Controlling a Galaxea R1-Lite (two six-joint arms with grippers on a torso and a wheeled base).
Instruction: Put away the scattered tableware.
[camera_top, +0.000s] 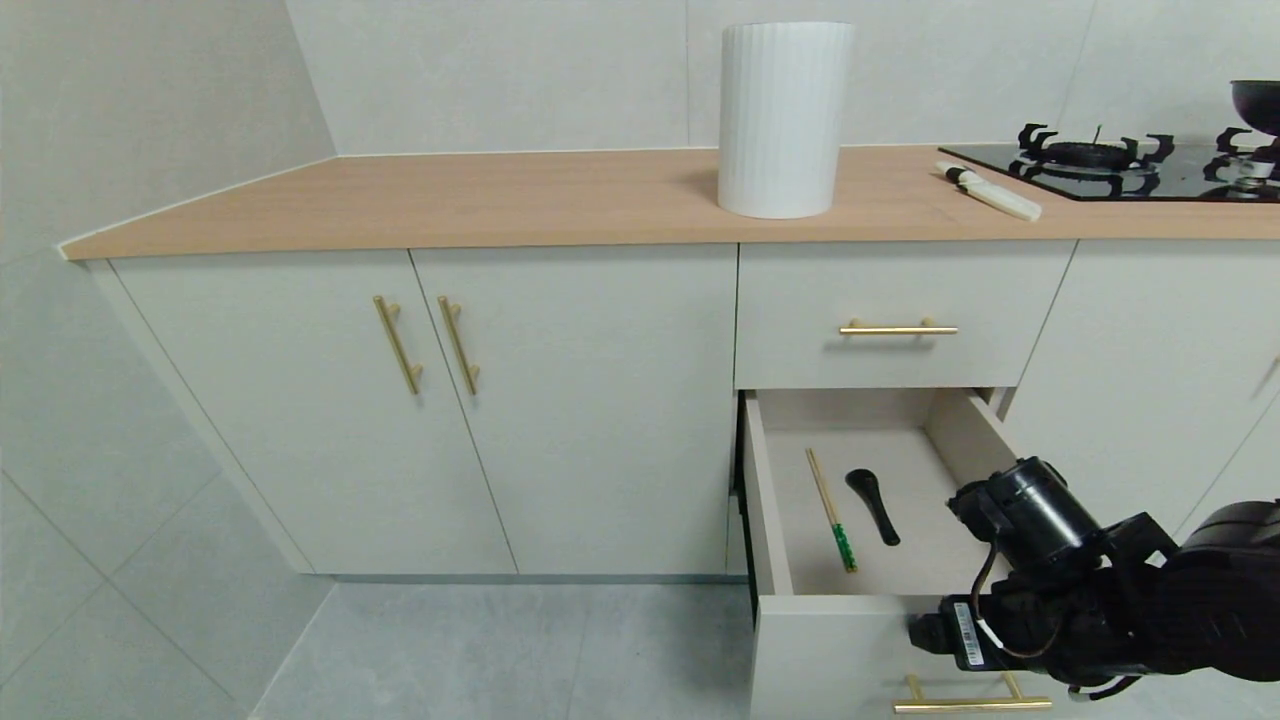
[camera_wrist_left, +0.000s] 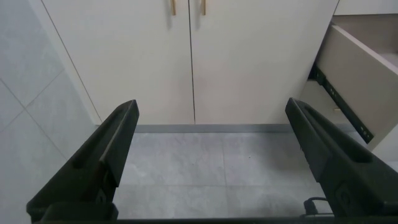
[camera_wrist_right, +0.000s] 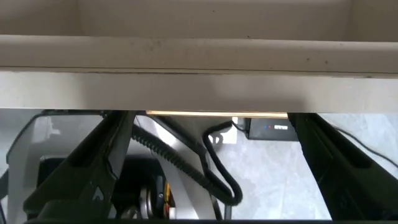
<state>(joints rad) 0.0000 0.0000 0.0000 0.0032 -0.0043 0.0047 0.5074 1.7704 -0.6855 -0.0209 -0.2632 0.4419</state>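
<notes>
My left gripper (camera_wrist_left: 211, 112) hangs low with its jaws spread wide, facing the double cabinet doors (camera_top: 400, 400) on the left. On the wooden counter (camera_top: 450, 195) stands a white ribbed canister (camera_top: 783, 118). Below it the open drawer (camera_top: 765, 500) holds the chopsticks (camera_top: 830, 510) and, just right of them, the black spoon (camera_top: 873, 505), lying apart. A white knife (camera_top: 988, 191) rests on the counter beside the hob (camera_top: 1100, 165) at far right. My right gripper (camera_wrist_right: 211, 124) sits at the near drawer front, jaws open, with the gold handle (camera_wrist_right: 217, 114) below them.
</notes>
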